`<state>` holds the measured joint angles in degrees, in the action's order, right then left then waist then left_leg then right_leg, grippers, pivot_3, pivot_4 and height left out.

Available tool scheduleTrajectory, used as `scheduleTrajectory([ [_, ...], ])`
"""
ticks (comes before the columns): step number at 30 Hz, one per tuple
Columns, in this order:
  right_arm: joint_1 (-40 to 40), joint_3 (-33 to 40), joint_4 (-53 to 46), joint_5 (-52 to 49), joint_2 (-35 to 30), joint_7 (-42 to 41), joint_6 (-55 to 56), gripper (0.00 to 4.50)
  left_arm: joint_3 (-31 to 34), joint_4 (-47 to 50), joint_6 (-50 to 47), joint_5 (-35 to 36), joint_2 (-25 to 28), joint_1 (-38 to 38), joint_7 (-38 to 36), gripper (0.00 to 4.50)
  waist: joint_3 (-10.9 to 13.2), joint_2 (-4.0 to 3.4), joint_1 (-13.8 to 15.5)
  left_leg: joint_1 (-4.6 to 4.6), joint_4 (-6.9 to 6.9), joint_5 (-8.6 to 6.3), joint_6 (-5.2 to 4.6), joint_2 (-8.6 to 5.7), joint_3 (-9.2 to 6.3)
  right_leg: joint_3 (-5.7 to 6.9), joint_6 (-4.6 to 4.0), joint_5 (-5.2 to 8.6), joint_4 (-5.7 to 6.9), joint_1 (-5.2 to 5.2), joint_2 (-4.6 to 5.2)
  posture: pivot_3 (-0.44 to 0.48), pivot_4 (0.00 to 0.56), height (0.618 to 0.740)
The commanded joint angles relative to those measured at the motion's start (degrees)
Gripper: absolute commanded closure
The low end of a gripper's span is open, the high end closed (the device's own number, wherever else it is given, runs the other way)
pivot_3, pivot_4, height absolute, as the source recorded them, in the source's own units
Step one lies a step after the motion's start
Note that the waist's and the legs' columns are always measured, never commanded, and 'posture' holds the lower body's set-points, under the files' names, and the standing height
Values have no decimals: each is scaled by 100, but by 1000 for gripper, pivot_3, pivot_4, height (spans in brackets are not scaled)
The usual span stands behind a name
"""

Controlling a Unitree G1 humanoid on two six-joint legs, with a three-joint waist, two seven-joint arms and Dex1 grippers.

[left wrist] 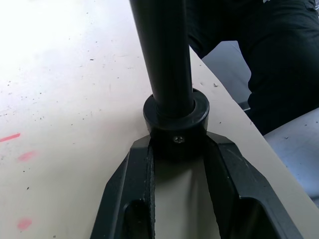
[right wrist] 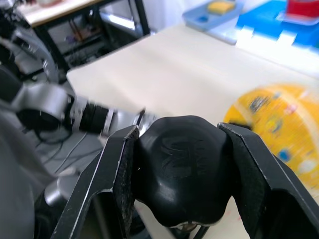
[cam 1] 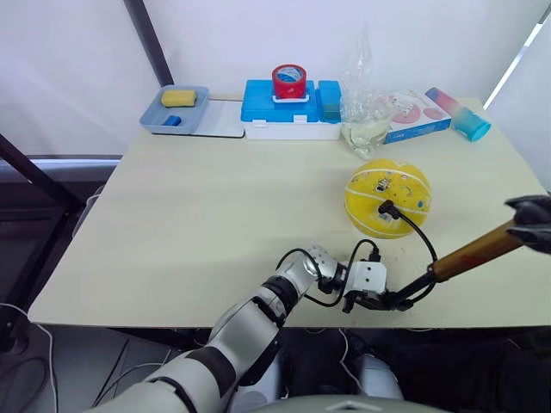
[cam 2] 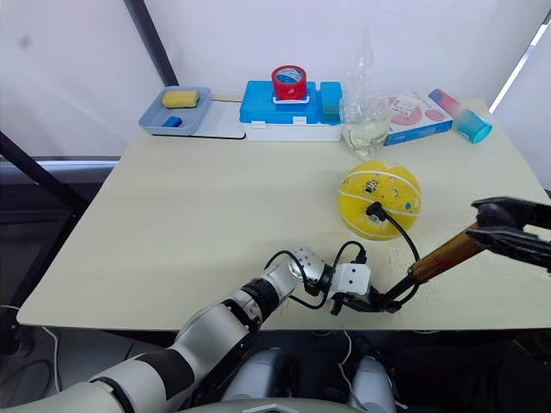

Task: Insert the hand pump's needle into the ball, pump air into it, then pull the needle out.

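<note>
the hand pump (cam 1: 472, 252) lies slantwise over the surface's (cam 1: 172, 241) near right edge. the left tool (cam 1: 389, 300) pinches its lower cap, the right tool (cam 2: 482, 225) its handle. the hose arcs up to the dented ball (cam 1: 387, 198), just behind toward the far edge, needle in. strokes run along that slant, with open room rightward.

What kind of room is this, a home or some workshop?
Probably a lab or test room, not a home: a plain beige table against white walls, a metal rack with loose cables beside it, and assorted practice items like a blue box and a grey tray.
</note>
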<state>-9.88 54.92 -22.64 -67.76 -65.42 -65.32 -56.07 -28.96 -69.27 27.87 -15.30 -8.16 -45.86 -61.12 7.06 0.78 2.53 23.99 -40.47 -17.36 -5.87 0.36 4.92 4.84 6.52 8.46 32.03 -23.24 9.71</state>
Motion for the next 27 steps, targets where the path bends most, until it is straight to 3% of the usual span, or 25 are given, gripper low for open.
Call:
scheduleTrajectory([
  [1, 39, 382, -107, 122, 189, 215, 119, 2497, -204, -257, -133, -265, -383, 161, -111, 3575, 0, 0, -2, 0, 0, 0, 0, 0, 1, 0, 0, 0, 0, 0, 0, 0, 150, 729],
  [13, -687, -1989, -961, 1384, 1644, 613, 1259, 2497, -194, -263, -143, -280, -376, 143, -115, 3575, -29, 20, -13, -10, 0, 0, 1, 3, -4, 0, 1, 1, 5, 6, -7, 0, 150, 729],
  [19, -1047, -3128, -744, 2506, 1813, 543, 2096, 2497, -197, -261, -144, -285, -376, 151, -119, 3575, -36, 11, -10, -11, 0, 1, 1, 3, -4, 0, 1, 1, 5, 6, -9, 0, 150, 729],
  [22, -1034, -3057, -660, 2546, 1786, 427, 2372, 2497, -191, -260, -146, -282, -376, 152, -119, 3575, -41, 17, -12, -12, 0, 0, 1, 4, -6, 1, 1, 1, 5, 7, -10, 0, 150, 729],
  [27, -676, -2034, -653, 1765, 1430, 312, 2172, 2497, -195, -263, -142, -292, -353, 168, -114, 3576, -27, 10, -2, -11, 0, 0, 1, 4, -5, 0, 0, 1, 4, 6, -9, 0, 150, 729],
])
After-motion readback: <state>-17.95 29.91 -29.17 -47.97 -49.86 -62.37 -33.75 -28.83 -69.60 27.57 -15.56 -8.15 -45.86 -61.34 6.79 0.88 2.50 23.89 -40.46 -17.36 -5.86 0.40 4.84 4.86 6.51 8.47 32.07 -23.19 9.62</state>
